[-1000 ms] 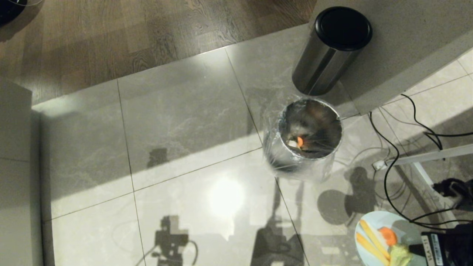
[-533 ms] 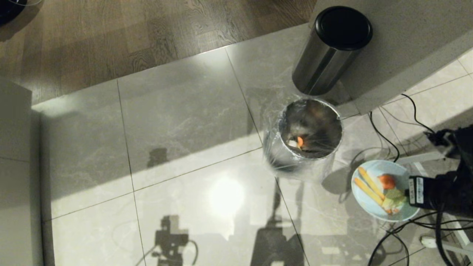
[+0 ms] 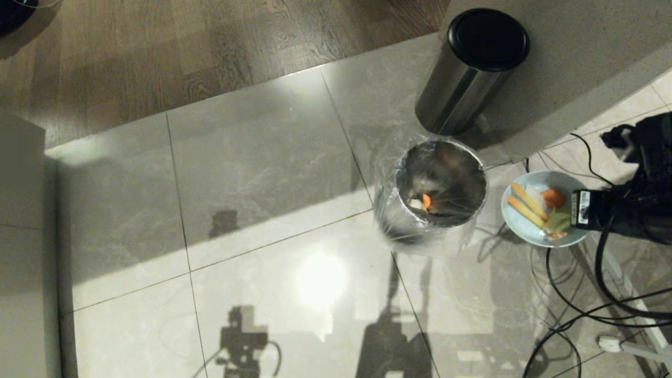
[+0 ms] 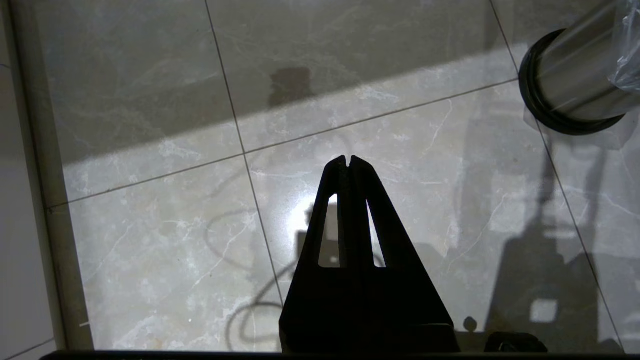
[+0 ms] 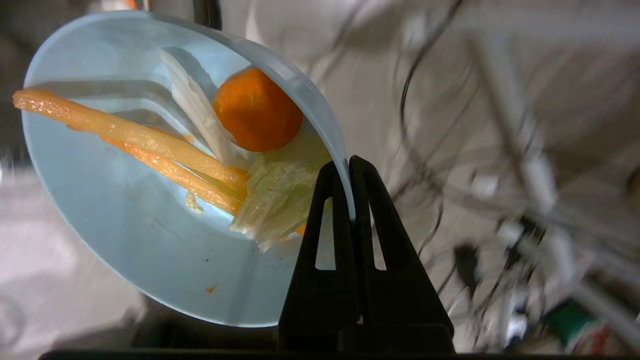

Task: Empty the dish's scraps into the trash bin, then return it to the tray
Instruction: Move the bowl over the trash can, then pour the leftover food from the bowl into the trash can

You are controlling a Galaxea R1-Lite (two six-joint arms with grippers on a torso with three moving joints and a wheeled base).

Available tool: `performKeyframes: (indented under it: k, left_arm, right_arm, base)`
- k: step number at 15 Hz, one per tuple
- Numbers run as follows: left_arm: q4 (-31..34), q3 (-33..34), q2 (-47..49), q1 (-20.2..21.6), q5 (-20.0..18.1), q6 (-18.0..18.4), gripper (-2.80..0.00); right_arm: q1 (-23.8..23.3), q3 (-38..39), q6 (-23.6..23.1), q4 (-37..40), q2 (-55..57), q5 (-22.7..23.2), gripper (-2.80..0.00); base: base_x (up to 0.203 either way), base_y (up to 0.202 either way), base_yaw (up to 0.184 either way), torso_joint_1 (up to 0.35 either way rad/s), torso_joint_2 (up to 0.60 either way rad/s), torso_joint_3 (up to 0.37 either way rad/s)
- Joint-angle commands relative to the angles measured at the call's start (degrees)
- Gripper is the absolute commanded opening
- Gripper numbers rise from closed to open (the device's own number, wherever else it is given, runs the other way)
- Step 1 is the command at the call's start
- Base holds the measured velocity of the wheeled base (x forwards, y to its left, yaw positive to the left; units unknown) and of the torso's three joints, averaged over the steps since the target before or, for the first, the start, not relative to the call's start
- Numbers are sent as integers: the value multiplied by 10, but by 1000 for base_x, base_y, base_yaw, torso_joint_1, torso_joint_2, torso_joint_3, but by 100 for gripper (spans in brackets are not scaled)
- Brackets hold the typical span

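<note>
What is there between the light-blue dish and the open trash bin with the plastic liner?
In the head view only a narrow strip of bare tiled floor separates the dish, held by the right gripper, from the trash bin; nothing stands there.

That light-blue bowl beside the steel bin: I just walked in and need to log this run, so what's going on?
The right gripper is shut on the rim of the small round light-blue bowl, carrying it level beside the open shiny steel trash bin with the clear bag liner. The yellow and orange vegetable sticks and green-white bits lie in the bowl, not yet tipped out. The left gripper hangs shut over the tiled floor, holding nothing.
</note>
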Motion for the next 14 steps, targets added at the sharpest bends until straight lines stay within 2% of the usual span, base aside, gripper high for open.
performKeyframes:
  k: [1, 8, 14]
  left_arm:
    - [0, 0, 1, 0, 0, 0, -280]
    - [0, 0, 1, 0, 0, 0, -280]
    - [0, 0, 1, 0, 0, 0, -280]
  right_arm:
    - [-5, -7, -62, -59, 22, -8, -280]
    - [7, -50, -278, -250, 73, -8, -280]
    - [80, -32, -449, -448, 120, -8, -280]
  base:
    - [0, 0, 0, 0, 0, 0]
    - [0, 0, 0, 0, 0, 0]
    - [0, 0, 0, 0, 0, 0]
